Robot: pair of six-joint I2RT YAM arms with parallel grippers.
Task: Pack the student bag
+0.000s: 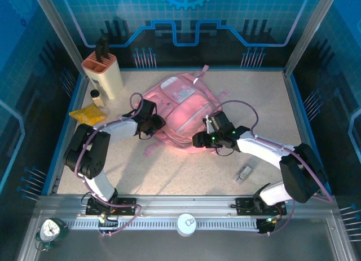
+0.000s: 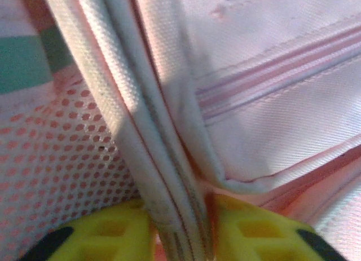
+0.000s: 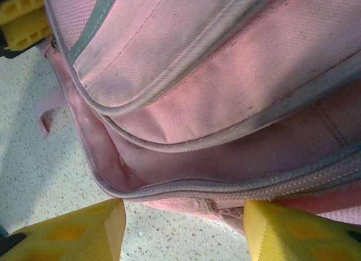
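Observation:
The student bag (image 1: 181, 110), a pink backpack with pale trim, lies flat in the middle of the table. My left gripper (image 1: 150, 123) is at its left edge. In the left wrist view my left gripper (image 2: 179, 234) is closing on a fold of pale trim (image 2: 169, 176), with yellow fingers (image 2: 101, 233) on both sides and pink mesh to the left. My right gripper (image 1: 210, 138) is at the bag's near right side. In the right wrist view my right gripper (image 3: 183, 233) is open, its fingers (image 3: 73, 231) wide apart just short of the gaping zip opening (image 3: 186, 165), with nothing between them.
A beige holder (image 1: 103, 73) with dark handles stands at the back left, with a small bottle (image 1: 97, 97) and a yellow packet (image 1: 87, 114) beside it. A small grey item (image 1: 244, 172) lies front right. A clock (image 1: 51, 230) and a white disc (image 1: 186, 223) sit by the near rail.

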